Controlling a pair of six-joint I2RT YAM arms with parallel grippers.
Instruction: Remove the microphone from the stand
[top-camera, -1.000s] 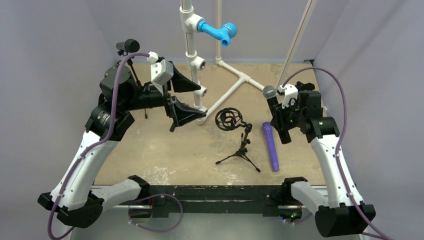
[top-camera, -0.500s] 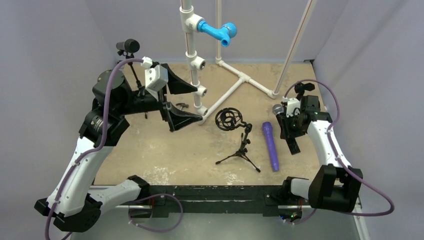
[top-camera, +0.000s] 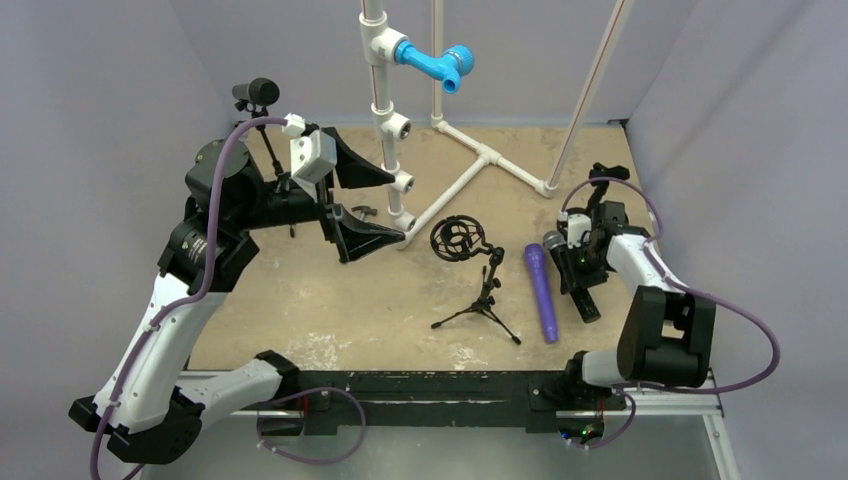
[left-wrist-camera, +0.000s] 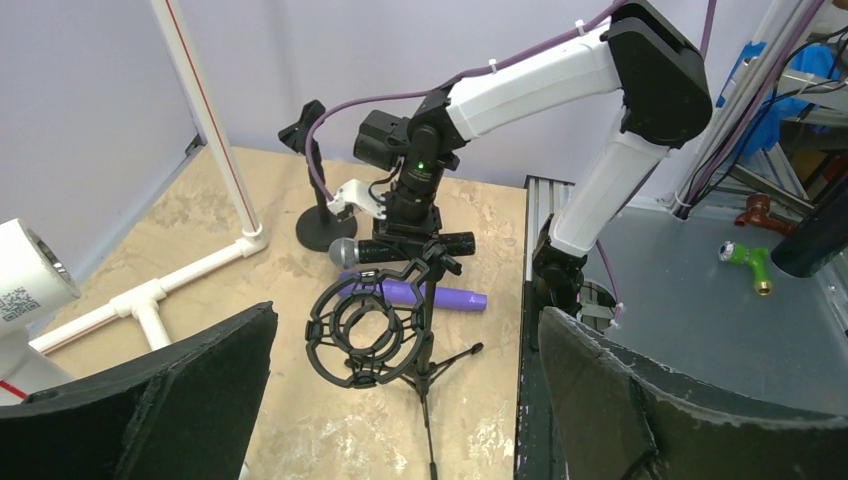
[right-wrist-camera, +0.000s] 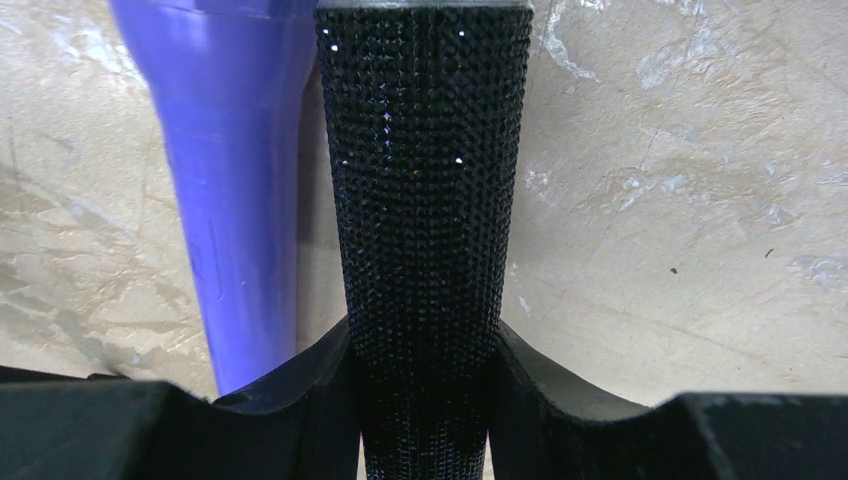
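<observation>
right jaws: closed narrow on the black microphone (right-wrist-camera: 425, 200), one finger (right-wrist-camera: 300, 395) pressed to each side of its textured handle.
black microphone: out of the stand (top-camera: 485, 295) and lying level, low over the right side of the worktop (top-camera: 330, 300), with its grey mesh head toward the far side. whether it touches the surface cannot be told.
stand: a small black tripod, upright near the middle of the worktop. its round shock mount (top-camera: 457, 239) is empty.
purple microphone (top-camera: 541, 290): flat on the worktop between the stand and the black microphone, just beside the latter and roughly parallel to it.
left jaws: spread wide and holding nothing, raised over the left half of the worktop. in the left wrist view the two dark fingers (left-wrist-camera: 150, 400) frame the stand from well apart.
white pipe frame (top-camera: 385, 110): upright at the back, with a blue fitting (top-camera: 435, 62) near the top. the tips of the left jaws are close to its lower part.
back left corner: a second thin stand carries a dark microphone (top-camera: 257, 93) on top, behind the left arm.
</observation>
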